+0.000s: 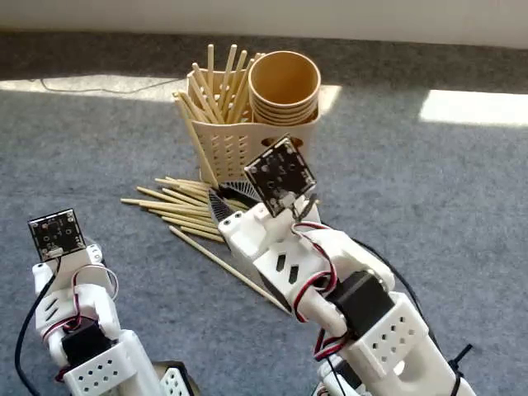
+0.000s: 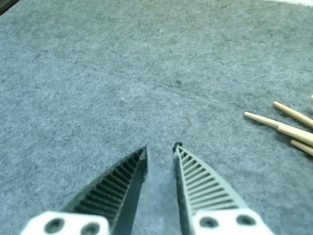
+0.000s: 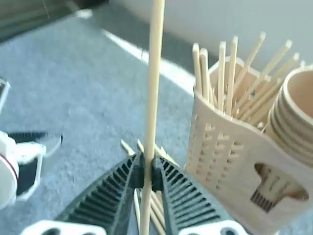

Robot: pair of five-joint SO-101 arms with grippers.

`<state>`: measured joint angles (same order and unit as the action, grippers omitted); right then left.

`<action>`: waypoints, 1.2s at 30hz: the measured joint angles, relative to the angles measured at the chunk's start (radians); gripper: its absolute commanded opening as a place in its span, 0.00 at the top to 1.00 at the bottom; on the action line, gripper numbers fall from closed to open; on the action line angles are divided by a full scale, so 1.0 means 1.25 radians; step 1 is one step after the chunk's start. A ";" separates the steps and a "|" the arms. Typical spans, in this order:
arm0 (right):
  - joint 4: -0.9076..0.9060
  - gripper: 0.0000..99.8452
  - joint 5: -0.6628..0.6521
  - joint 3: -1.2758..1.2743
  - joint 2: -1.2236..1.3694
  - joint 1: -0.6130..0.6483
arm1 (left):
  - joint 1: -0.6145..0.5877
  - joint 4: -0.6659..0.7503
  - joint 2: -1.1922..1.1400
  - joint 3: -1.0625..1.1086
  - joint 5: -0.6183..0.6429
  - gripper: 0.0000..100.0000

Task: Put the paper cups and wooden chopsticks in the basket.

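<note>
A cream plastic basket (image 1: 223, 148) stands at the back of the carpet, holding several upright wooden chopsticks and a stack of paper cups (image 1: 285, 82). My right gripper (image 3: 146, 169) is shut on one chopstick (image 3: 155, 73), which points up beside the basket (image 3: 220, 152) and the cups (image 3: 293, 117). In the high view this gripper (image 1: 227, 202) sits just in front of the basket, and the held chopstick (image 1: 196, 140) slants along the basket's left side. A pile of loose chopsticks (image 1: 177, 206) lies on the carpet below it. My left gripper (image 2: 160, 148) is open over bare carpet, with chopstick tips (image 2: 288, 129) off to one side.
One long chopstick (image 1: 231, 268) lies apart from the pile, running diagonally under the right arm. The left arm (image 1: 74, 313) stands at the front left. Grey carpet (image 1: 429, 190) covers the floor, with sunlit patches at the back.
</note>
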<state>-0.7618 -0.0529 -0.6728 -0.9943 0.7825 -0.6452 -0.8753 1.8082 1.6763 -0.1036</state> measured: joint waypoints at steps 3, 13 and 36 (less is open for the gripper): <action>0.110 1.00 0.000 0.000 -0.005 -0.016 | 0.000 0.000 0.000 0.000 0.000 0.91; 0.503 1.00 0.000 0.006 0.048 -0.060 | 0.000 0.000 0.000 0.000 0.000 0.91; 0.842 1.00 -0.099 0.007 0.464 -0.198 | 0.000 0.000 0.000 0.000 0.000 0.91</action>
<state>0.2908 -0.1772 -0.6636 -0.4143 0.5355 -0.6452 -0.8753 1.8082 1.6763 -0.1036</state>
